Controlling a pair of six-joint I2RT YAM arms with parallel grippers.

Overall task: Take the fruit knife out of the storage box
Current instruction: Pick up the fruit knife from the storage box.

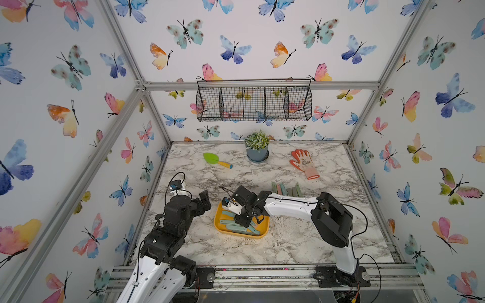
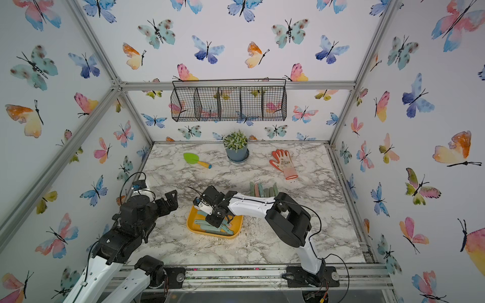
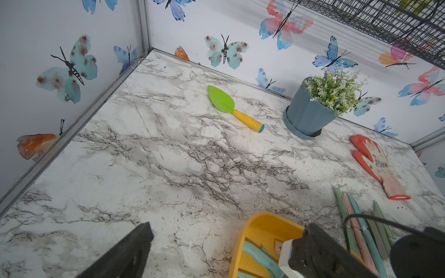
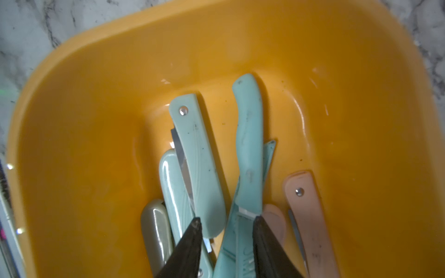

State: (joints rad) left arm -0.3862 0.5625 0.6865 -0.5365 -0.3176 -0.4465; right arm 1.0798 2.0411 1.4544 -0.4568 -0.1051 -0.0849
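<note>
Left gripper (image 1: 206, 200) is hanging just beside the storage box (image 1: 218, 221), its jaws looking apart and holding nothing. The box is sitting on the desk (image 1: 236, 178) with several knives lying loose inside it. The right gripper (image 4: 227, 222) is reaching down into the box with its jaws partly apart. They are straddling the teal fruit knife (image 4: 249, 144) where handle meets sheath, not clamping it as far as the wrist view shows. A teal folding knife (image 4: 199, 168) is lying close on one side and a pink knife (image 4: 305, 204) on the other. Further right, a row of knives (image 1: 286, 189) is resting on the desk. This appears to be the grasping step. The next move is calling for a clean pinch on the teal knife alone, then a straight lift clear of its neighbours and the rim.
</note>
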